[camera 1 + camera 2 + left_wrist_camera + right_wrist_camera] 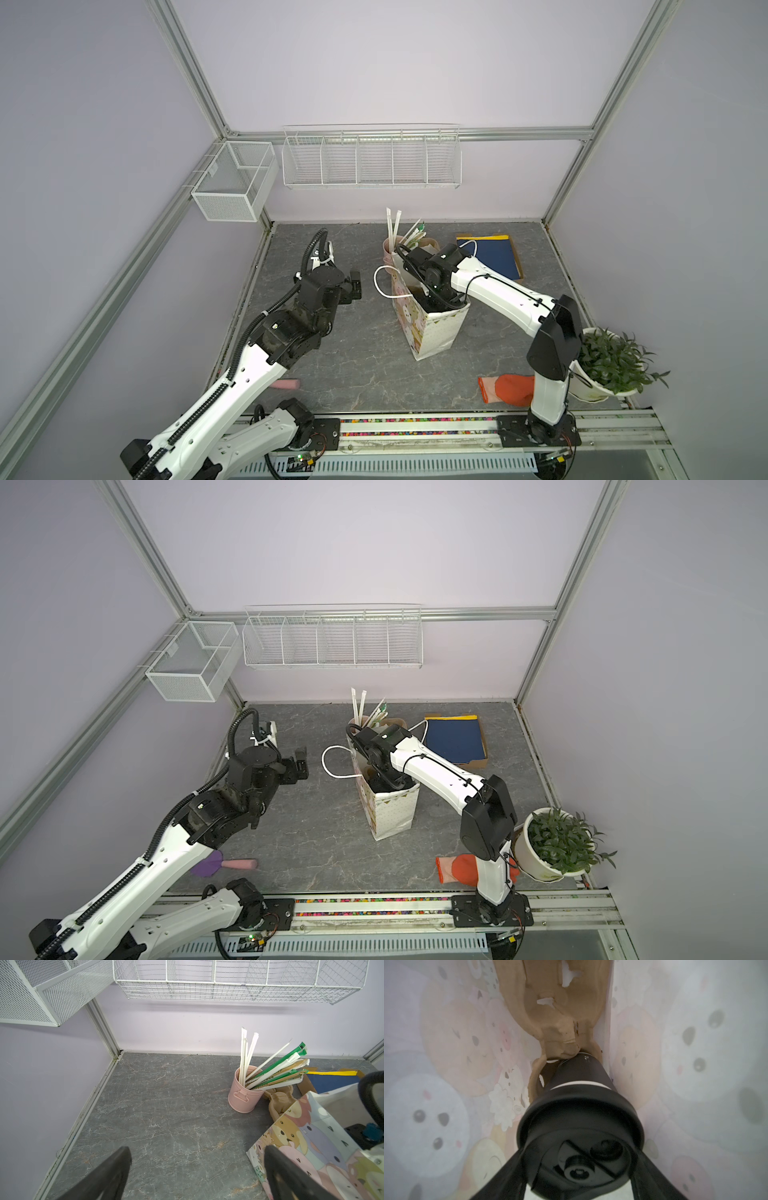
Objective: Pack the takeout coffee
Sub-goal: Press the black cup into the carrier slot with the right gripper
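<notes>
Two tools show; the right tool [581, 1153] is down inside the cartoon-printed paper bag [432, 332], its jaws partly closed against either side of the black lid [579, 1118] of the takeout coffee [581, 1076]; the cup sits in that grip within the bag, lid toward the tool, its base at a ring of the brown pulp carrier [560, 1012] standing against the bag's wall; the left tool [353, 289] hovers over the bare tabletop [332, 365] left of the bag, jaws spread wide, holding nothing.
</notes>
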